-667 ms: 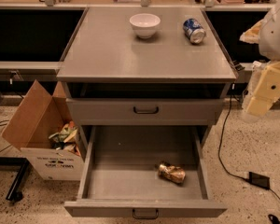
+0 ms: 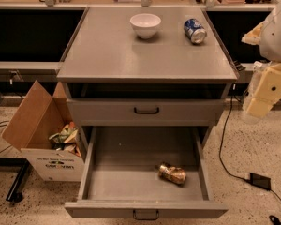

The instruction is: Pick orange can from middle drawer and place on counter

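Orange can lay on its side at 5 o'clock in the middle drawer, which was pulled open and likely left that way for top access. The counter held a white bowl and a blue and white can toward 12–1 o'clock. The gripper hung at 3 o'clock off the cabinet, well apart from the can. Its grip state: open.

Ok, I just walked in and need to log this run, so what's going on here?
The robot's tool hangs off to the right of the counter, well apart from the orange can, which lies on its side in the open middle drawer, right of centre. The counter carries a white bowl and a blue and white can. The pick has not yet begun.
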Robot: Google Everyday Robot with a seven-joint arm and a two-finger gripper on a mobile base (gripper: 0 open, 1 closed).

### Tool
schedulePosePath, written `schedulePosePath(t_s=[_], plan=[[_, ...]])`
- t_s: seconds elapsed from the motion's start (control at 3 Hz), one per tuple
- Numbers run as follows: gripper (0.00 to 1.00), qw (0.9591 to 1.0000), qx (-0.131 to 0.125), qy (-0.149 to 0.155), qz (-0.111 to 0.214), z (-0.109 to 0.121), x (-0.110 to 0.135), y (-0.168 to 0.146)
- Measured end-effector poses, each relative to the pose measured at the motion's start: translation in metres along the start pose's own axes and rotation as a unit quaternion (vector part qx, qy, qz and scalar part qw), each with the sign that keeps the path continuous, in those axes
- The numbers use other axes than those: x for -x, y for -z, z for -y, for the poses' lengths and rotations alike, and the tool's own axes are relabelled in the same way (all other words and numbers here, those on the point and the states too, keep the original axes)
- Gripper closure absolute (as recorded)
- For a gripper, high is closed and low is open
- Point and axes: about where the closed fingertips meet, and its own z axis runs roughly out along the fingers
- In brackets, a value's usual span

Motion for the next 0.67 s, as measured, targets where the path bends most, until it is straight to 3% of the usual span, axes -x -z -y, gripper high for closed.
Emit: schedulePosePath(t_s=[0.67], plan=[[0.0,0.9981,0.054,-0.024,-0.019,-0.027,-0.037,-0.081]])
